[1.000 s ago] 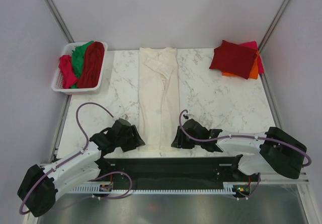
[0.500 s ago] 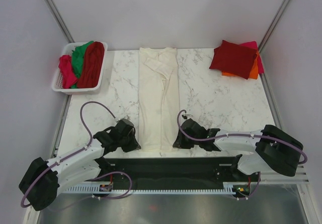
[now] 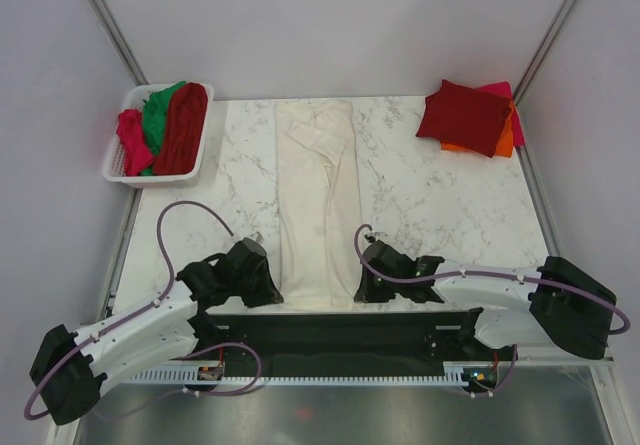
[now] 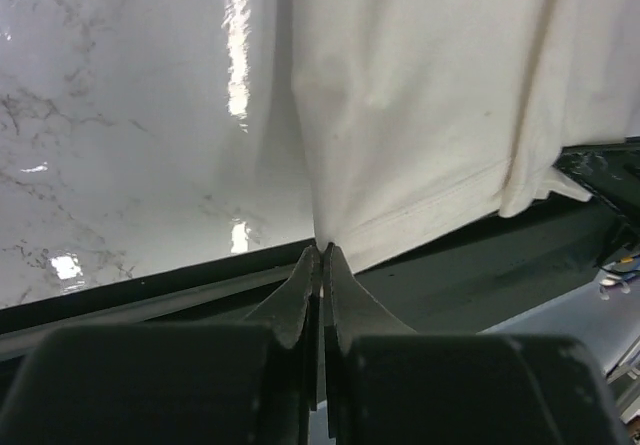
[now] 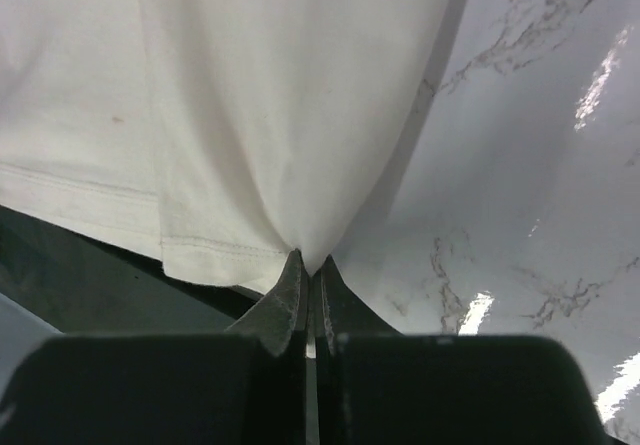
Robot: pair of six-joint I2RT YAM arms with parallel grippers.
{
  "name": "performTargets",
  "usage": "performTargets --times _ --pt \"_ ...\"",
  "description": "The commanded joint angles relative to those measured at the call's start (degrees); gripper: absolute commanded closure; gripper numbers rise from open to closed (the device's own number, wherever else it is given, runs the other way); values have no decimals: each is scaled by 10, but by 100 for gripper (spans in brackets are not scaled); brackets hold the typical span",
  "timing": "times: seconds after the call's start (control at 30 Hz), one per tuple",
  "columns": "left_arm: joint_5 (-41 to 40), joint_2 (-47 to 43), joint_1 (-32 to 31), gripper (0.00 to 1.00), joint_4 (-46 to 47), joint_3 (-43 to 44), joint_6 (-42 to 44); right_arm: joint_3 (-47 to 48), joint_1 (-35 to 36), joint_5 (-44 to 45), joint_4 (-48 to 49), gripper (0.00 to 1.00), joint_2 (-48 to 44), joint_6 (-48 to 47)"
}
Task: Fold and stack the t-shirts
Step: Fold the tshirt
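Note:
A cream t-shirt [image 3: 318, 205], folded into a long narrow strip, lies down the middle of the marble table [image 3: 430, 200]. My left gripper [image 3: 274, 291] is shut on its near left hem corner; the cloth [image 4: 430, 85] puckers into the pinched tips [image 4: 322, 253]. On the other side my right gripper [image 3: 361, 291] is shut on the near right hem corner, where the cream fabric [image 5: 270, 95] gathers between its tips [image 5: 308, 265]. Both corners look slightly raised at the table's near edge.
A white basket [image 3: 118, 161] at the back left holds red, green and dark red shirts. Folded shirts in dark red, pink and orange form a stack [image 3: 470, 117] at the back right. A black rail [image 3: 340, 327] runs along the near edge.
Both grippers have closed on the shirt's near hem corners. The near end of the shirt has spread wider and shifted slightly right.

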Motion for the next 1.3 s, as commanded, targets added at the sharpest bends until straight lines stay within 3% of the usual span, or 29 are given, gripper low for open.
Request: performTargets --times 0.0,0.17,0.4,0.67,0.93,1.27 --pt "-24 0 -3 98 -67 74 -8 46 -1 62 -108 100 -10 -31" --pt "-94 87 1 98 -100 182 48 137 -36 107 -143 100 24 -91" --pt "-124 207 33 97 -99 311 104 318 -123 116 -183 100 93 -188" --pt "-79 333 163 98 -81 451 211 465 -199 83 -221 97 185 -254" --pt "-50 498 204 98 -73 571 257 534 -244 60 -222 96 264 -268" --pt "-47 592 249 98 -75 677 280 654 -293 25 -226 97 388 -283"
